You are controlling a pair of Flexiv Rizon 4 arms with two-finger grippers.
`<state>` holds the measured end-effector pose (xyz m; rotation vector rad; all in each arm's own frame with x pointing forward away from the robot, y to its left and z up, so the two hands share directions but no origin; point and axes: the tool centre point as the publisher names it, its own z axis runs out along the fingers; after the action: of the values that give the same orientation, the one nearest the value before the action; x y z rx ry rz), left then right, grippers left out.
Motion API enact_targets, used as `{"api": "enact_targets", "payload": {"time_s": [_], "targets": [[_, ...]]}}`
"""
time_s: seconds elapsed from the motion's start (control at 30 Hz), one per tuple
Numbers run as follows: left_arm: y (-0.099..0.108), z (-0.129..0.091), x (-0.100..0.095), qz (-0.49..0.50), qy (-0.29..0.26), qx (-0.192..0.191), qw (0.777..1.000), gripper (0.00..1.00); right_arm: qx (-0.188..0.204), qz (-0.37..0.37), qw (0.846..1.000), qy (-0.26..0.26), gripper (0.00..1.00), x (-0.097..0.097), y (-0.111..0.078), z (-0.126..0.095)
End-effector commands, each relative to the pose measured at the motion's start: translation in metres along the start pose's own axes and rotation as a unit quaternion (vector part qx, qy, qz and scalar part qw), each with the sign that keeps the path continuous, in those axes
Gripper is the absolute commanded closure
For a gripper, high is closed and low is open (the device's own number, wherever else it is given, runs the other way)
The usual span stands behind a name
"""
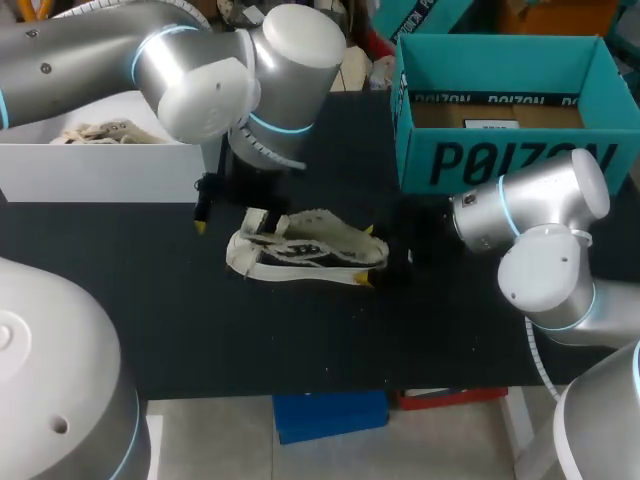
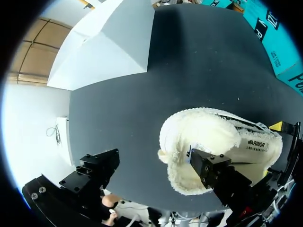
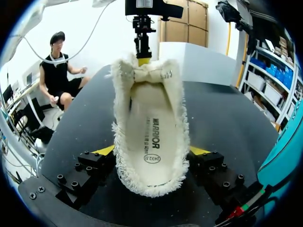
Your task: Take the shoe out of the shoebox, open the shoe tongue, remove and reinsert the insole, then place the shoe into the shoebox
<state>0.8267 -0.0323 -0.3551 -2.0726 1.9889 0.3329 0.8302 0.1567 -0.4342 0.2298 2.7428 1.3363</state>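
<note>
Our main worry is the hold. Our right end effector (image 3: 151,151) grips the shoe (image 1: 305,250) at one end only, a yellow tip pressed to each side of a soft, frayed rim. That edge will likely give under pressure, so any push from the far end could twist the shoe or slide it out. Our left end effector (image 1: 201,222) is spread wide and holds nothing. In its own wrist view one finger (image 2: 215,172) hangs over the shoe's open side. If it comes down off line, we judge it would shove the shoe away instead of catching the tongue or insole. The two end effectors could also knock together if they close in along the shoe.

The shoe is upright near the middle of the desk (image 1: 200,330); whether it is lifted clear we cannot tell. The teal shoebox (image 1: 500,160) stands open at the far right corner, well apart from it.

Our right arm comes in low from the right edge, wrist level along the shoe. Our left arm reaches over from the far left, wrist turned downward at the shoe's other end
</note>
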Motion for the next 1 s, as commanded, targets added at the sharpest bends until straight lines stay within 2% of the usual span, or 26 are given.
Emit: {"api": "enact_targets", "payload": {"time_s": [0.03,0.17,0.33,0.37,0.43,0.47,0.5,0.53,0.57,0.63,0.77,0.87,0.9,1.0], "targets": [[-0.002,0.01,-0.006,0.002,0.024,-0.003,1.0,0.0,0.0,0.001,1.0,-0.001,1.0,0.0,-0.002,-0.001],[0.0,0.002,-0.007,0.021,0.036,0.002,0.999,0.0,0.0,0.001,1.0,-0.001,1.0,0.0,-0.002,-0.001],[0.005,-0.029,-0.003,0.103,0.098,0.035,0.989,0.0,0.0,0.001,1.0,-0.001,1.0,0.0,-0.002,-0.001],[0.006,-0.036,-0.002,0.137,0.118,0.041,0.983,0.0,0.0,0.001,1.0,-0.001,1.0,0.0,-0.002,-0.001],[0.007,-0.05,0.0,0.224,0.195,0.049,0.954,0.0,0.0,0.001,1.0,-0.001,1.0,0.0,-0.002,-0.001],[0.007,-0.056,0.002,0.26,0.209,0.061,0.941,0.0,0.0,0.001,1.0,-0.001,1.0,0.0,-0.002,-0.001],[0.007,-0.062,0.005,0.295,0.226,0.069,0.926,0.38,0.0,0.001,1.0,-0.001,1.0,0.0,-0.002,-0.001],[0.006,-0.067,0.009,0.334,0.238,0.072,0.909,0.71,0.0,0.001,1.0,-0.001,1.0,0.0,-0.002,-0.001],[0.007,-0.07,0.013,0.37,0.238,0.084,0.894,0.98,0.0,0.001,1.0,-0.001,1.0,0.0,-0.002,-0.001],[0.007,-0.08,0.024,0.443,0.234,0.101,0.86,1.0,0.0,0.001,1.0,-0.001,1.0,0.0,-0.002,-0.001],[0.005,-0.087,0.05,0.58,0.263,0.1,0.765,1.0,0.0,0.001,1.0,-0.001,1.0,0.0,-0.002,-0.001],[0.005,-0.091,0.069,0.647,0.262,0.112,0.707,1.0,0.0,0.001,1.0,-0.001,1.0,0.0,-0.002,-0.001],[0.003,-0.092,0.075,0.655,0.253,0.111,0.704,1.0,0.0,0.001,1.0,-0.001,1.0,0.0,-0.002,-0.001],[0.003,-0.092,0.075,0.655,0.253,0.111,0.704,1.0,0.0,0.001,1.0,-0.001,1.0,0.0,-0.002,-0.001]]}}
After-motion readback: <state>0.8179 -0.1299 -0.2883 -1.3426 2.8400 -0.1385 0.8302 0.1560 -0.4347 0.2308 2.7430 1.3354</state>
